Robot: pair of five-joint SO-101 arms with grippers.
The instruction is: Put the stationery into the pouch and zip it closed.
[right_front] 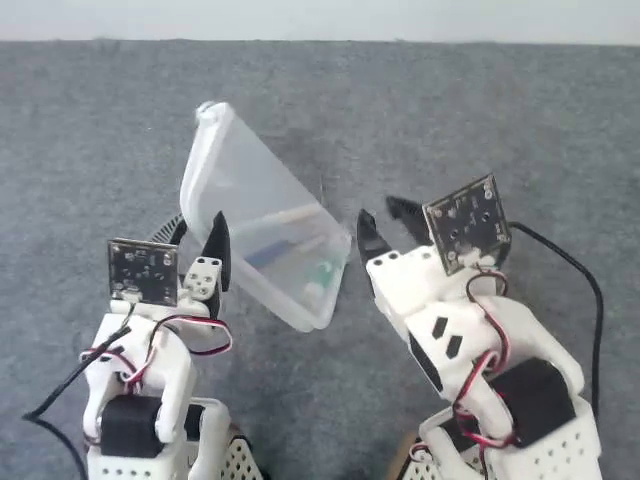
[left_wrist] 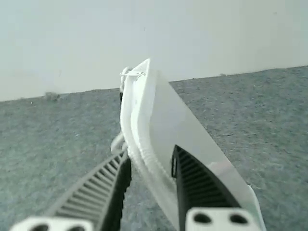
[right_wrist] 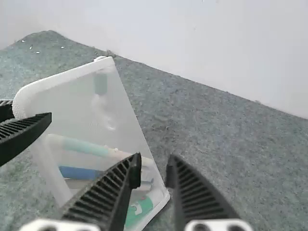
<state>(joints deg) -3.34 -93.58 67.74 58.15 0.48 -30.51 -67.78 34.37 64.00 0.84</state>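
Plastic pouch (left_wrist: 163, 120) pinched between left jaws, right jaws alongside.

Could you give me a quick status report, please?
Left gripper shut on translucent white plastic pouch, tilted up. Right gripper open beside it. Stationery inside; zip state unclear.

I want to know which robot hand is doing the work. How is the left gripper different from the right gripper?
The left gripper is pinched on the edge of the pouch and holds it tilted up off the table; the right gripper is open and holds nothing. The left gripper clamps the pouch from both sides, while the right gripper only sits beside one of its corners. Both are black and ridged.
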